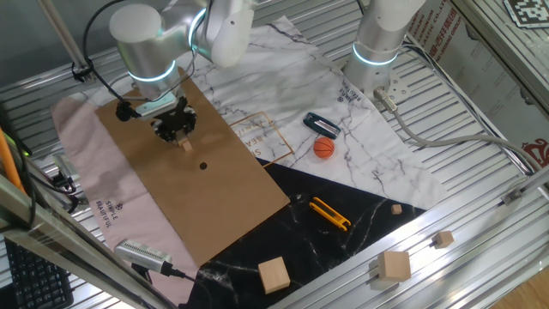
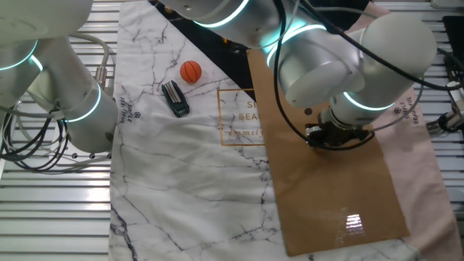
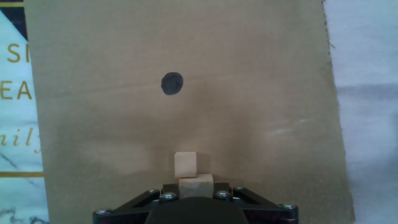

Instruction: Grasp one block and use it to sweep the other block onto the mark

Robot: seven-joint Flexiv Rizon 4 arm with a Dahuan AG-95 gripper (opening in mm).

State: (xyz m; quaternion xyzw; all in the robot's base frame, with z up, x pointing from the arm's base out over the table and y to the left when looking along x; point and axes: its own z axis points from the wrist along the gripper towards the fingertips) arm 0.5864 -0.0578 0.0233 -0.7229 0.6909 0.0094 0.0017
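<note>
Pincer (image 3: pixel 196 190) clamped on one block (image 3: pixel 196 185), pressed against the other block (image 3: pixel 186 163) on brown cardboard (image 3: pixel 261 93), the mark (image 3: pixel 172 83) ahead, slightly left, well apart.

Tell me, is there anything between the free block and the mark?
Nothing visible. In the hand view only bare cardboard lies between the free block and the mark. The tool holds the other block right behind it.

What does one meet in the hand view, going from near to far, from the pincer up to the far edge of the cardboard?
pincer → held block → free block → black mark
</note>
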